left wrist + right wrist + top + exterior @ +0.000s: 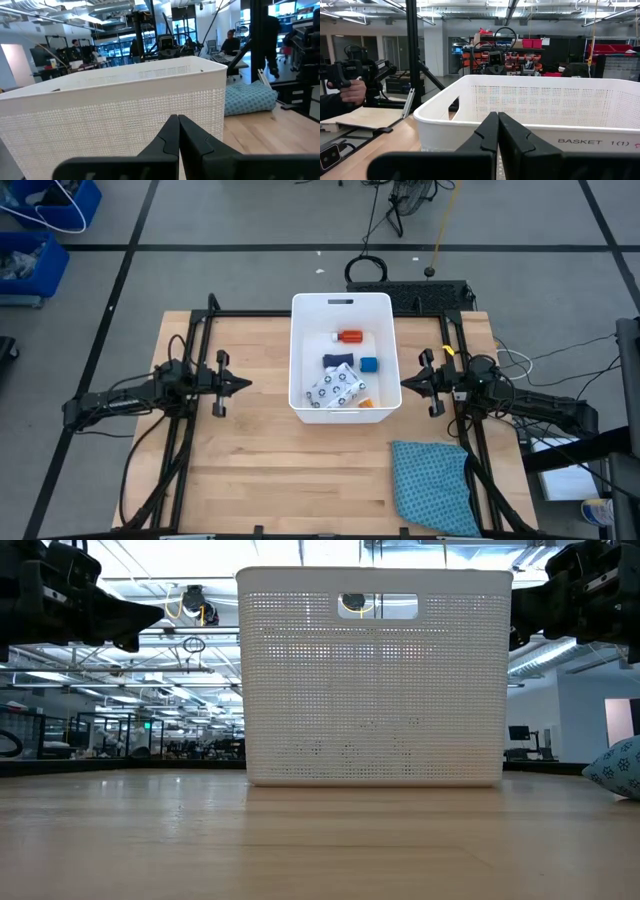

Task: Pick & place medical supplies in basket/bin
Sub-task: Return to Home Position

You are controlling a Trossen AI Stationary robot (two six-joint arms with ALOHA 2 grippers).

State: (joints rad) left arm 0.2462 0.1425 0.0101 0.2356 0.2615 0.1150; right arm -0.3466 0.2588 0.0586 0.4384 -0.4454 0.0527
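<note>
looking straight down, the white basket (297, 350) sits mid-table with its long axis running 12 to 6 o'clock, and both arms flank it level with its lower half. the left gripper (244, 384) points at 3 o'clock toward the basket wall, with a clear strip of wooden table (250, 470) between them. the right gripper (404, 385) points back at 9 o'clock and is just beside the opposite wall, so it's the nearer of the two. both wrist views show dark fingers pressed flat together, nothing pinched, touching nothing. inside the basket: an orange pill bottle (350, 336) toward 12 o'clock, the dark blue bar (338, 361) and blue cube (369, 365) side by side in the middle, the patterned packet (337, 390) toward 6, and a second orange bottle (364, 402) at its 4 o'clock corner. the teal cloth (432, 485) lies at 5 o'clock from the basket. looks like the loading is done, so what's left is each arm backing straight off, left toward 9, right toward 3, the right one minding that close wall.
</note>
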